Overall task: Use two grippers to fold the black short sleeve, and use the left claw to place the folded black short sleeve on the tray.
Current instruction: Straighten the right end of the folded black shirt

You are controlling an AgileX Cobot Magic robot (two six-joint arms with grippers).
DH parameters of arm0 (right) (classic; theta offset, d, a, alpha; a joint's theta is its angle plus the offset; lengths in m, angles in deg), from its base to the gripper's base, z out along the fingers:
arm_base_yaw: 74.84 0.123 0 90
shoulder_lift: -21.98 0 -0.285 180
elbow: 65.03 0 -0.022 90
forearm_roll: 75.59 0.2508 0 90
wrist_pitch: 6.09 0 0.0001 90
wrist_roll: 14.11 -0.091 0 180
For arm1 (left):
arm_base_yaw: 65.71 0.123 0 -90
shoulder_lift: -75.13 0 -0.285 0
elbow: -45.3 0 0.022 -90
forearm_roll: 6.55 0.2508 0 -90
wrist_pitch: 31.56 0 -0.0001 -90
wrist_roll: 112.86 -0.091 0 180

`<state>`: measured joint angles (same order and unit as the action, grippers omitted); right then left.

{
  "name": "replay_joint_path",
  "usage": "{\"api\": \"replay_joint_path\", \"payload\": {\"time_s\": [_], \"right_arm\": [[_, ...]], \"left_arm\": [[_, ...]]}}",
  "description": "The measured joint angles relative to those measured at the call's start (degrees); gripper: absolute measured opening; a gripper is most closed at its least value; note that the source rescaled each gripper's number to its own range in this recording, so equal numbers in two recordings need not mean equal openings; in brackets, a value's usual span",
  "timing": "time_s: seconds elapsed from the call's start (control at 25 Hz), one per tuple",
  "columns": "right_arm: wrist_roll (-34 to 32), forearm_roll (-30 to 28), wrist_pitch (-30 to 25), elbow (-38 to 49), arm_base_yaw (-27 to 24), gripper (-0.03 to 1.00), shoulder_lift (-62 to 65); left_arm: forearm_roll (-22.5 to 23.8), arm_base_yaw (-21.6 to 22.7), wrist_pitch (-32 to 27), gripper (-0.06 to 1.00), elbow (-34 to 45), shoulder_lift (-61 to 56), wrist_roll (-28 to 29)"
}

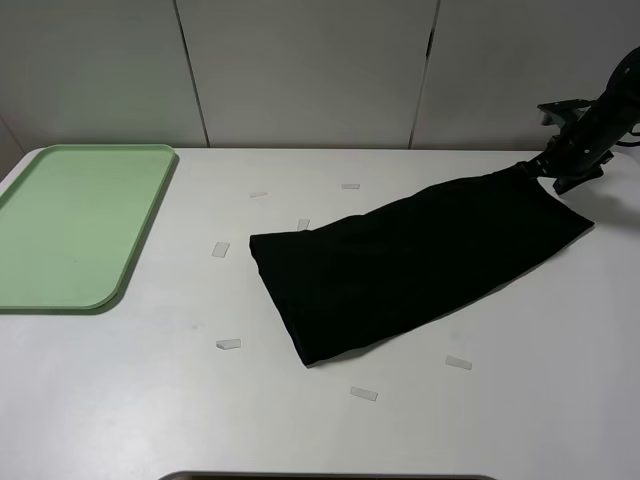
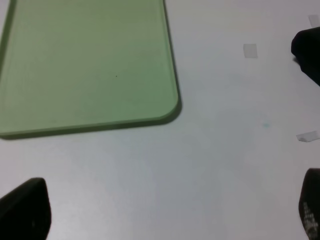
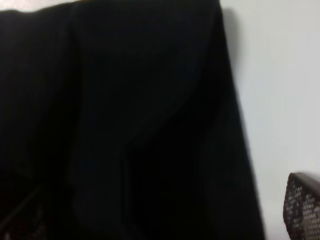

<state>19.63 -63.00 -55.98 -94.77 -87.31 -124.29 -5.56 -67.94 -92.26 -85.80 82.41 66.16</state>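
Tape scrap (image 1: 364,393) near black short sleeve (image 1: 400,265); tray (image 1: 70,230) apart.

Tray (image 1: 70,225) at the left of the frame on my table (image 1: 300,430), short sleeve (image 1: 410,265) lying slantwise from centre to upper right, my right gripper (image 1: 548,172) at its upper-right corner, tape bits (image 1: 221,249) scattered around it.

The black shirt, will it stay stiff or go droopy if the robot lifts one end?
Probably droopy: the black short sleeve lies flat in a folded strip. It looks thin, so likely light. Pushed, it would probably bunch up.
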Motion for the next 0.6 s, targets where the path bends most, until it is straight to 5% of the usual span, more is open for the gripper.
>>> {"api": "replay_joint_path", "payload": {"time_s": [0.4,0.48,0.6], "right_arm": [[0.42,4.95,-2.54,-0.24,-0.71,0.91,-0.64],[0.58,5.82,-3.32,-0.24,-0.95,0.80,-0.64],[0.63,6.61,-4.68,-0.24,-1.07,0.45,-0.71]], "left_arm": [[0.00,0.00,0.00,1.00,0.00,0.00,0.00],[0.05,0.00,0.00,1.00,0.00,0.00,0.00],[0.05,0.00,0.00,1.00,0.00,0.00,0.00]]}}
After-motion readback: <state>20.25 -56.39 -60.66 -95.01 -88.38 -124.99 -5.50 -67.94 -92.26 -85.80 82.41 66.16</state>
